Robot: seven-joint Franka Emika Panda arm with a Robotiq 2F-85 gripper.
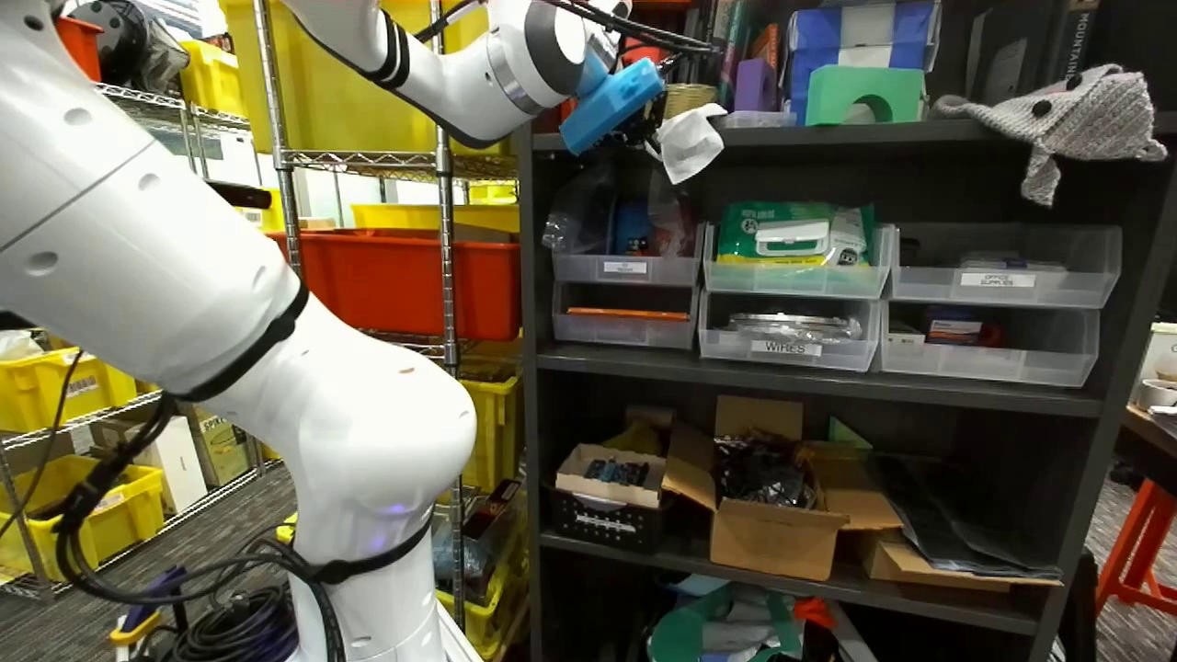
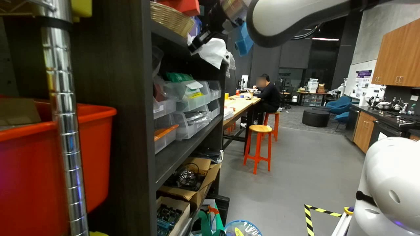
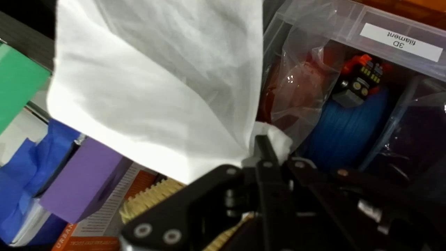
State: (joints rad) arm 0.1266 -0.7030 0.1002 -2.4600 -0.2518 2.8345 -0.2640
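A thin white wipe (image 3: 150, 94) fills the upper left of the wrist view. My gripper (image 3: 265, 150) is shut on its edge, and a small bunched bit of it sticks out at the fingertips. The wipe also hangs from the gripper in both exterior views (image 1: 691, 144) (image 2: 213, 52), in the air at the front of the dark shelf's (image 1: 772, 138) top board. Just below it is the clear 3D filament bin (image 3: 348, 17), holding a blue spool (image 3: 348, 129) and a red spool in plastic bags. The wipe hides part of the scene in the wrist view.
A green wipes pack (image 1: 795, 239) lies in the upper middle bin. A purple block (image 1: 754, 85), green arch block (image 1: 864, 92), woven basket (image 2: 172, 19) and grey knitted toy (image 1: 1085, 115) are on the top board. Open cardboard boxes (image 1: 772, 538) stand lower. An orange tub (image 1: 395, 285) is beside the shelf.
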